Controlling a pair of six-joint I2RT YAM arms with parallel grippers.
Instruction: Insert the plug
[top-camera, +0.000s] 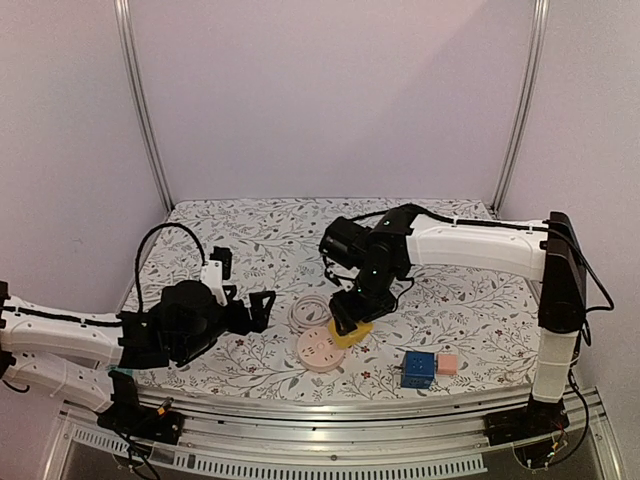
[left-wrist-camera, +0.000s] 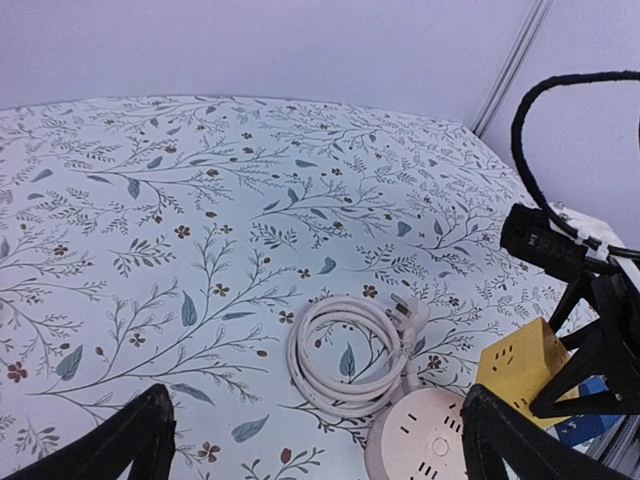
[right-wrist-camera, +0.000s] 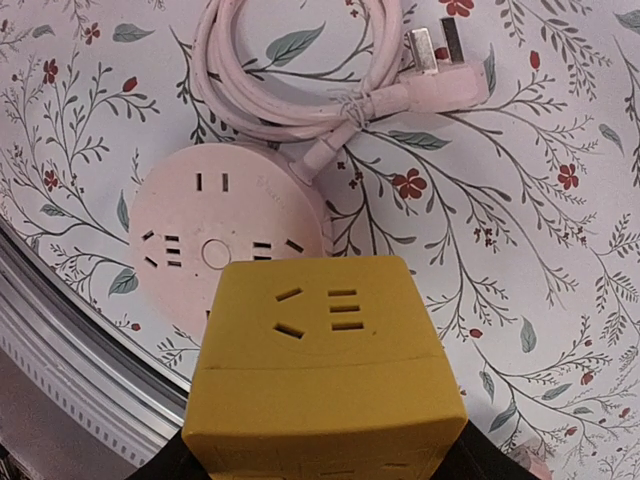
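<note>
Yellow socket cube (right-wrist-camera: 325, 370) fills the bottom of your right wrist view. The right gripper (top-camera: 350, 325) has its jaws clamped on the cube's sides, and the slotted face is turned up toward the camera. The cube sits over the near edge of the round pink socket hub (right-wrist-camera: 225, 235) and hides part of that rim. Whether cube and hub touch, you cannot tell from these views.

Just beyond the hub lies its coiled cable (right-wrist-camera: 290, 90), bound with a tie. The three-pin plug (right-wrist-camera: 440, 60) rests flat on the floral worktop (top-camera: 250, 230) at the coil's far side — loose, with neither arm on it.

Your left gripper (top-camera: 265, 311) is to the left of the coil and well apart from it. Its jaws are spread wide with nothing between them, and its wrist view frames the cable and part of the hub between the two dark fingers (left-wrist-camera: 140, 440), with the cube off to the right.

Off to the right, near the front edge, a blue cube (top-camera: 418, 369) sits just beside a small pink block (top-camera: 447, 363).
</note>
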